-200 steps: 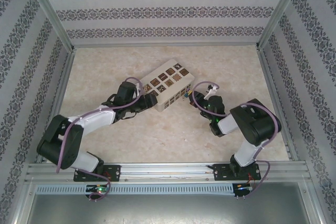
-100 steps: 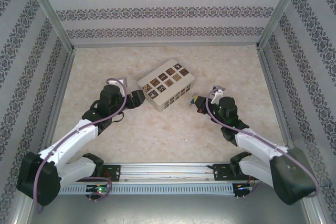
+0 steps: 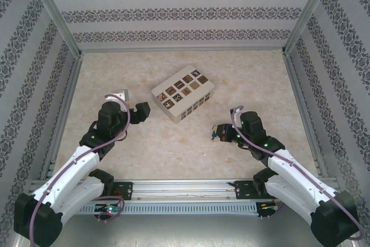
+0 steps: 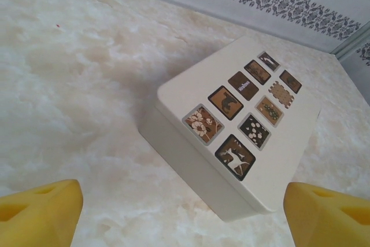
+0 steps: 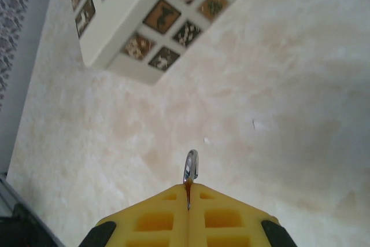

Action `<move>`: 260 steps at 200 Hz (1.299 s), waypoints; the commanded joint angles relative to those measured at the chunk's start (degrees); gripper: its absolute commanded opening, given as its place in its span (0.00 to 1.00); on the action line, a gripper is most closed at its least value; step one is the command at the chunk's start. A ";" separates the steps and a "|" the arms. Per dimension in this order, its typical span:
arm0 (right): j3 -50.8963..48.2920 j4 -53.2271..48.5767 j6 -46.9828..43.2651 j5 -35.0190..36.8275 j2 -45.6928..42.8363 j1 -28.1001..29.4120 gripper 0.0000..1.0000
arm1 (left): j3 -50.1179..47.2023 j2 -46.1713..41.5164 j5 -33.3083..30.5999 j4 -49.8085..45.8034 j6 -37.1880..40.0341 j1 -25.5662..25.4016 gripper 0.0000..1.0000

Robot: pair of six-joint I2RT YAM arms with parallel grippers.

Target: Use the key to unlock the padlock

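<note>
Right gripper [image 5: 188, 192] clamps metal loop [image 5: 191, 169], tip out at 12 o'clock. Left gripper [image 3: 141, 111] gapes empty, white box [image 3: 182, 93] at 2 o'clock.

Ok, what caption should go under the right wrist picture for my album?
Shut right tool pinching a thin metal loop, white tiled box ahead on the marbled table.

Bright, even overhead light; soft shadow beside white box [image 4: 179, 93]; wrist views slightly washed-out, soft.
</note>
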 commanded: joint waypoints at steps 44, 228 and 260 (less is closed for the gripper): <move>3.17 -8.58 0.30 -2.18 1.88 5.44 0.00 | -2.62 -4.84 -3.60 -0.85 4.70 1.12 0.93; 2.74 -6.49 1.25 -1.85 6.76 9.21 0.05 | -0.83 -7.20 -6.89 -3.73 8.11 1.42 0.95; 4.01 -8.05 -0.30 -0.01 5.38 8.17 0.18 | -0.72 -7.30 -8.34 -3.25 7.95 1.52 0.96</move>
